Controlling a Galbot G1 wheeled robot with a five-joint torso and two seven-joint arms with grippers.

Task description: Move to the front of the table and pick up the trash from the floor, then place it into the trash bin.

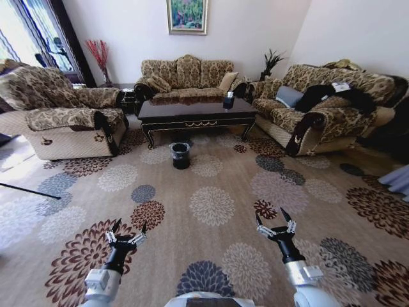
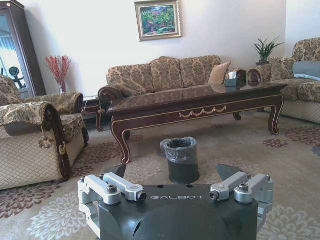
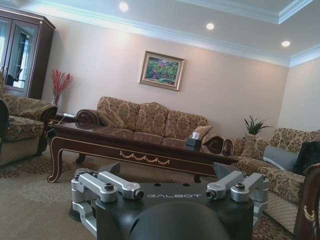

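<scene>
The long dark table [image 1: 195, 114] stands ahead at the far side of the flowered carpet floor [image 1: 211, 204]. In front of it sits the small black trash bin [image 1: 180, 155] with a crinkled bag over its rim. The left wrist view shows the trash bin [image 2: 181, 159] just before the table [image 2: 200, 102]. The trash is out of view. My left gripper [image 1: 130, 225] and right gripper [image 1: 270, 214] hover well above the carpet near me, both open and holding nothing, well short of the bin.
An armchair [image 1: 64, 115] stands at the left, a sofa [image 1: 185, 73] behind the table and another sofa [image 1: 319, 109] at the right. A dark tissue box [image 1: 228, 100] sits on the table. Open carpet lies between me and the bin.
</scene>
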